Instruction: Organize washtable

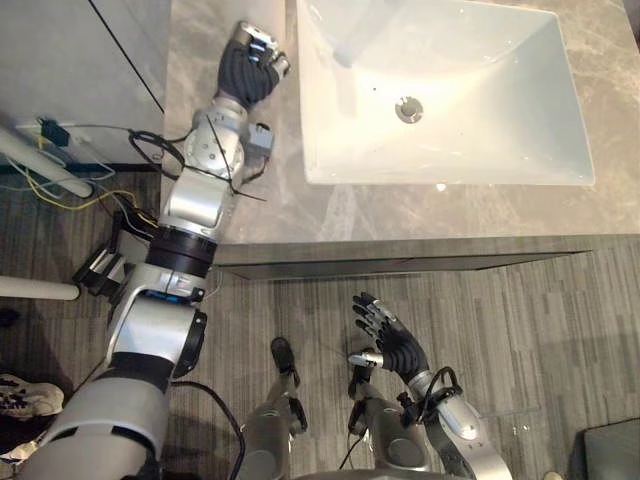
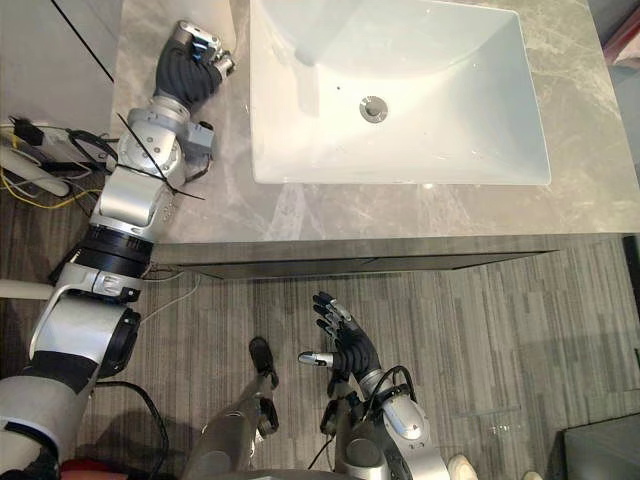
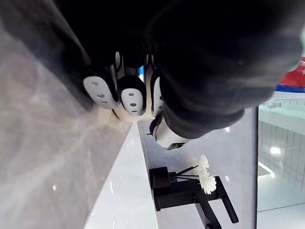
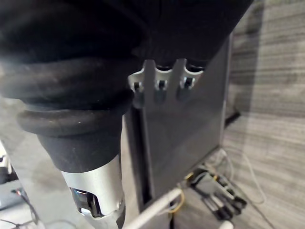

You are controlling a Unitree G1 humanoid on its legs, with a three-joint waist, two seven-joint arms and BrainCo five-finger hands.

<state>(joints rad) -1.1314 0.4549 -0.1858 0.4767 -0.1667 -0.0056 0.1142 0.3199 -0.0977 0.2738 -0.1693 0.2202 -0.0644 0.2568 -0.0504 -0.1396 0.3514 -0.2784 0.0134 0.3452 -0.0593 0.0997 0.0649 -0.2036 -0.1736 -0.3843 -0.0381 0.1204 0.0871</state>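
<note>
Left eye view: left hand (image 1: 250,62) closed around a cup, beside the sink (image 1: 500,100); right hand (image 1: 385,335) open. A careless reach could topple the flower vase (image 3: 161,177).

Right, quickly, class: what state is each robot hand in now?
Left hand: fingers curled, holding a cup, beside the sink.
Right hand: open, fingers straight, holding nothing.

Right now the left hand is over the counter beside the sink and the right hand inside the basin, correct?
No. The right hand hangs low over the floor in front of the counter, not in the basin, as the left eye view shows. The left hand part holds.
</note>
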